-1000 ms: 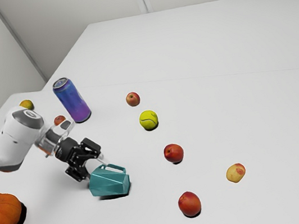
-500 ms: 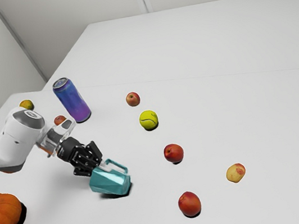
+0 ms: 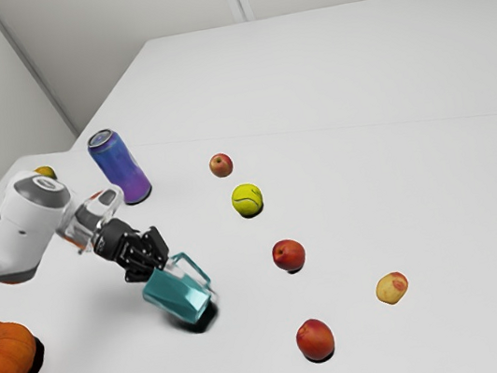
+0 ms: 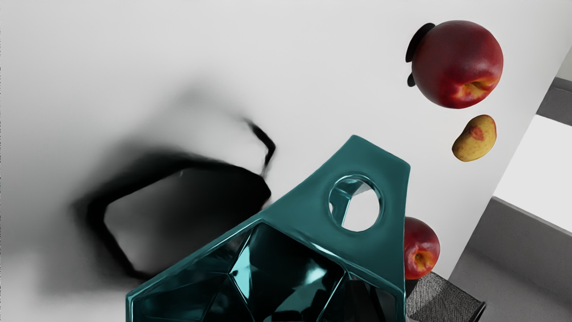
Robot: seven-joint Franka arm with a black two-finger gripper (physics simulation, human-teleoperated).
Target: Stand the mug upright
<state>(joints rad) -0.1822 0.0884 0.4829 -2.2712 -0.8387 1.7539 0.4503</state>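
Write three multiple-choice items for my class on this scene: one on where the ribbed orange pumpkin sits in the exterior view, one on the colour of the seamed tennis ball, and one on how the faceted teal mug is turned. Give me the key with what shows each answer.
1. Where in the exterior view is the ribbed orange pumpkin?
A) Upper right
B) Centre
C) Lower left

2. What colour is the seamed tennis ball?
A) Yellow-green
B) Purple
C) White

3. How is the faceted teal mug turned?
A) Upright, flat on its base
B) Tilted
C) Fully upside down

Key:
1. C: the pumpkin lies by the exterior view's left edge, below mid-height.
2. A: the ball is bright yellow-green around its curved seam.
3. B: the mug's sides and handle run at a slant in the exterior view.
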